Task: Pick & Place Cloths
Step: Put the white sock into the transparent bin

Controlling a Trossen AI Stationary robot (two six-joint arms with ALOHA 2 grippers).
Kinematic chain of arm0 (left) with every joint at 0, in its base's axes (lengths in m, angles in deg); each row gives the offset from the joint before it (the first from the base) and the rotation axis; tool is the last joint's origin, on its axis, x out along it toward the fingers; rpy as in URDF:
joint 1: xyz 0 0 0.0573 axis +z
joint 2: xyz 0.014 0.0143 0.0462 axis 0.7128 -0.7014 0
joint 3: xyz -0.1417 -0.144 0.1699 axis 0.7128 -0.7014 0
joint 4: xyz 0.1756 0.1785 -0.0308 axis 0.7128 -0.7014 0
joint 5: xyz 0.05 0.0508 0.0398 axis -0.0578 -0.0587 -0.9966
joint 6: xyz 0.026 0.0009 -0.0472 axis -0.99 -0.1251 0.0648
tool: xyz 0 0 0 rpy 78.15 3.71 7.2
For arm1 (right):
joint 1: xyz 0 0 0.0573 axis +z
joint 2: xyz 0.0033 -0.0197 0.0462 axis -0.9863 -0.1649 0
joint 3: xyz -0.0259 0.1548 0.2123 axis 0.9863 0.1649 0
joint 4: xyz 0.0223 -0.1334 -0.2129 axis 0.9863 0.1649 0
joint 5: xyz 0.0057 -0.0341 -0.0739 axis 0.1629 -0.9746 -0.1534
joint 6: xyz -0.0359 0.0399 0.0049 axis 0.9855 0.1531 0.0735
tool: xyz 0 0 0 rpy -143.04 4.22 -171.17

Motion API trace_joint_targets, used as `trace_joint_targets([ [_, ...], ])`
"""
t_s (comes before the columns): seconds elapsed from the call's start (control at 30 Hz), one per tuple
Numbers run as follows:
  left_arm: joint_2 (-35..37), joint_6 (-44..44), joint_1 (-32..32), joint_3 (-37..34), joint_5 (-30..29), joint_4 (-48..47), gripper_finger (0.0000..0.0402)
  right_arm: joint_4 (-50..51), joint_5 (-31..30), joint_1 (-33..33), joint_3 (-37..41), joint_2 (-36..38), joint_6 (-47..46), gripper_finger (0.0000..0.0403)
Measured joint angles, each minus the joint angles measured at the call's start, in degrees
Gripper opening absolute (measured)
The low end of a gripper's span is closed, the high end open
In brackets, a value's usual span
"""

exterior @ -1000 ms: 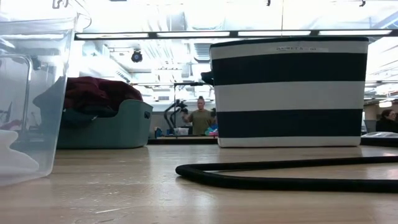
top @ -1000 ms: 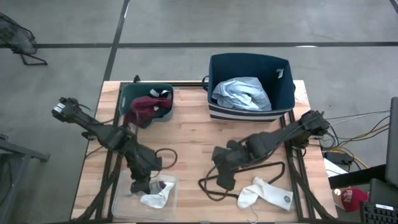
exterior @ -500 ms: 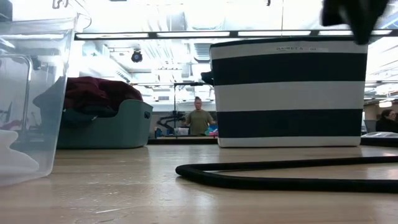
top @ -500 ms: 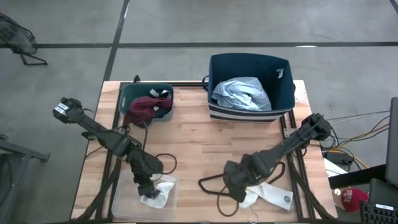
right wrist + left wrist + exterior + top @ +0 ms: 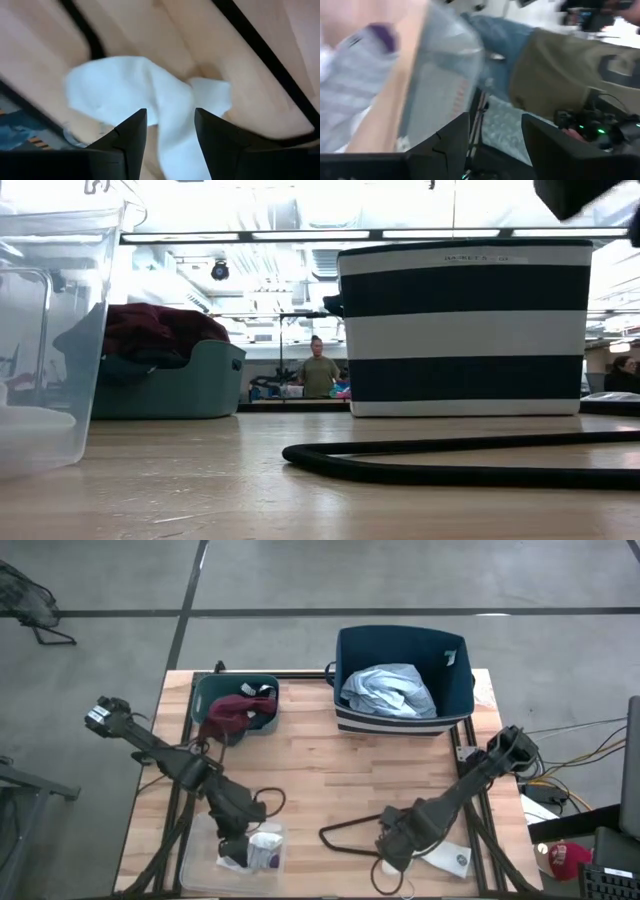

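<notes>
- Grey floor surrounds the wooden counter [image 5: 320, 790], and a person [image 5: 318, 370] stands far back in the room.
- At the counter's far side, a navy striped basket [image 5: 404, 680] holds the light blue shirt [image 5: 388, 690], and a teal bin [image 5: 237, 705] holds the maroon piece [image 5: 232, 715].
- Over the clear plastic tray [image 5: 200, 858] at the near left corner, the left gripper [image 5: 236, 845] hovers with its jaws parted and empty, just beside the grey sock [image 5: 262, 848] lying in the tray.
- Near the front edge on the right, the right gripper [image 5: 393, 850] is lowered over the white sock [image 5: 145, 95], its jaws apart on either side of the fabric.
- Beside that sock lies the thin black wire hanger [image 5: 350, 830].
</notes>
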Motion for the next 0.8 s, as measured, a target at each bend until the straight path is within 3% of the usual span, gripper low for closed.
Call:
trace_joint_targets([
  [0.2,0.0,-1.5,0.5,2.2,-1.6,8.1,0.0186,-1.4,1.2,0.6,5.4,0.0,-3.6,0.017],
  [0.33,0.1,-2.0,1.2,3.9,-3.3,12.1,0.0186,-8.5,2.0,0.5,9.3,0.0,-4.0,0.0186],
  [0.6,0.1,-6.4,3.3,8.9,-6.3,13.4,0.0186,-17.6,4.3,0.5,15.2,0.0,-6.9,0.0203],
  [0.8,0.1,-9.6,4.9,10.5,-8.3,13.9,0.0186,-19.1,4.6,0.3,18.1,0.0,-7.5,0.0163],
])
